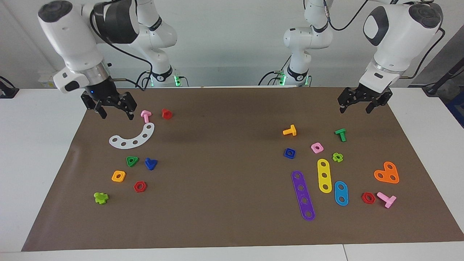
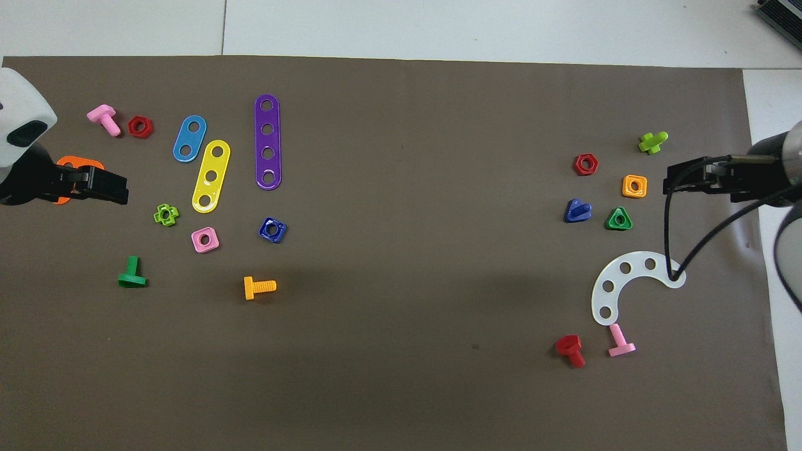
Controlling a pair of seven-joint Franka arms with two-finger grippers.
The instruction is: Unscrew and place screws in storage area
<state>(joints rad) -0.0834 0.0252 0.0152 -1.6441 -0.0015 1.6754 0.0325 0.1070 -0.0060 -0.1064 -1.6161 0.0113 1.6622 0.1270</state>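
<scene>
Facing view: right gripper [image 1: 114, 109] hanging with fingers apart and empty over the mat's edge near the robots, well apart from the blue bolt [image 1: 150, 163] lying on the brown mat [image 1: 224, 224] just beside the green triangular nut [image 1: 132, 161]; left gripper [image 1: 357, 105] waiting, fingers spread and empty, well apart from the blue square nut [image 1: 289, 153]. Overhead view: blue bolt [image 2: 577, 211] resting between red hex nut [image 2: 585, 164] and white curved strip [image 2: 617, 282]; blue square nut [image 2: 272, 229] sitting near the pink square nut [image 2: 205, 239].
</scene>
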